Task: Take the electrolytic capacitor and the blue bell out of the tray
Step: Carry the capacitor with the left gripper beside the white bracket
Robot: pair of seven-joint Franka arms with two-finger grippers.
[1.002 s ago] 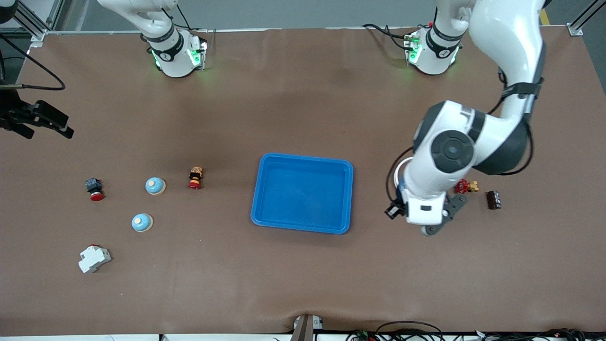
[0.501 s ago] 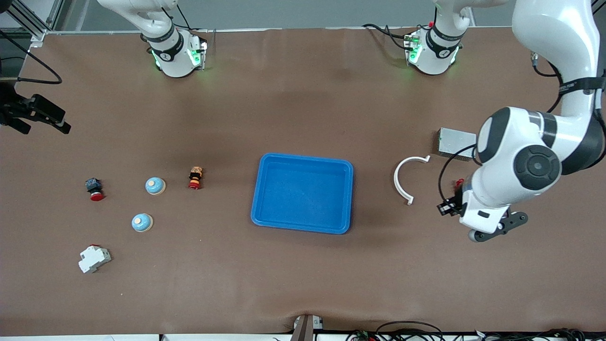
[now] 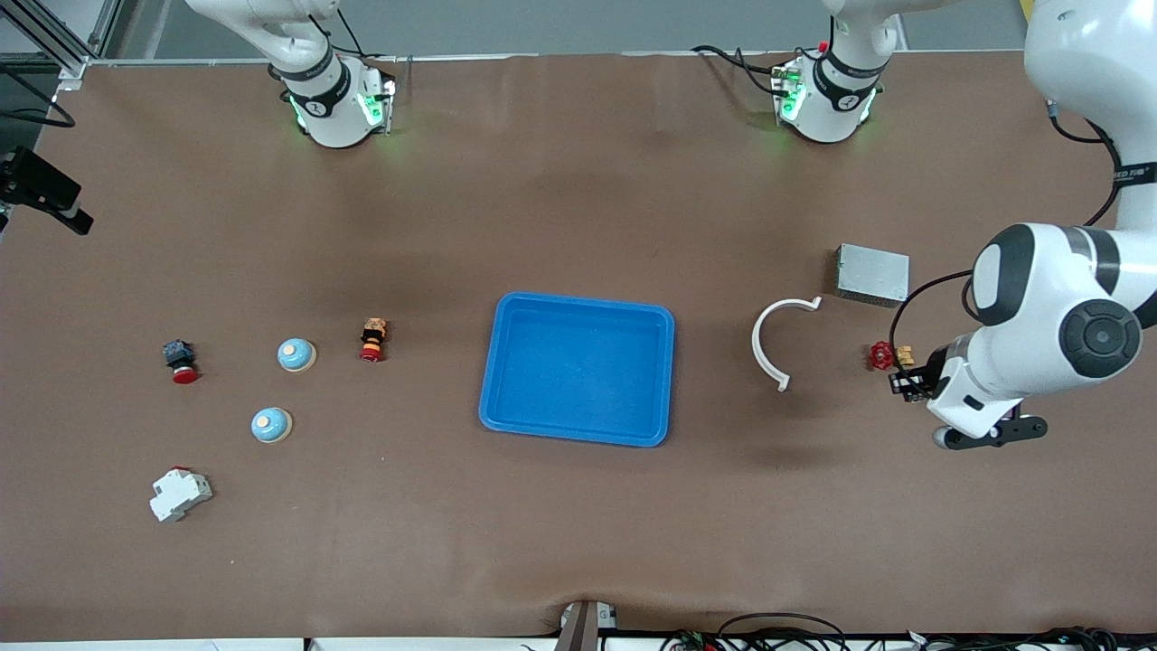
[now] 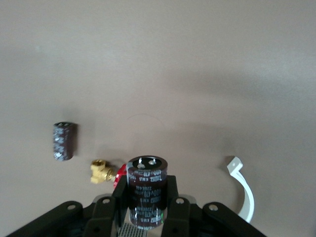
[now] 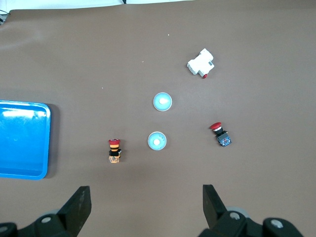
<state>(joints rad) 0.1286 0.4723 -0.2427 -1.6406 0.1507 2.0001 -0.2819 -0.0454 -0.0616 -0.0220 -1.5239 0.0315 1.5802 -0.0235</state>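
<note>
A: Capacitor (image 4: 146,190)?
B: I see it clamped upright in my left gripper (image 4: 145,197), up over the table's left-arm end, above the red-handled valve (image 3: 881,355).
A: Bells?
B: Nearer bell (image 3: 271,425), then the farther bell (image 3: 296,355), both untouched. My right gripper (image 5: 143,210) gapes wide, waiting.

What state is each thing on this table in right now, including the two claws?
left gripper: shut on a capacitor, over the left arm's end of the table.
capacitor: upright, held.
second capacitor: lying on its side on the table.
right gripper: open, empty, waiting above the bells.
two bells: dome up, untouched.
blue tray: empty.
red valve: resting on the table.
</note>
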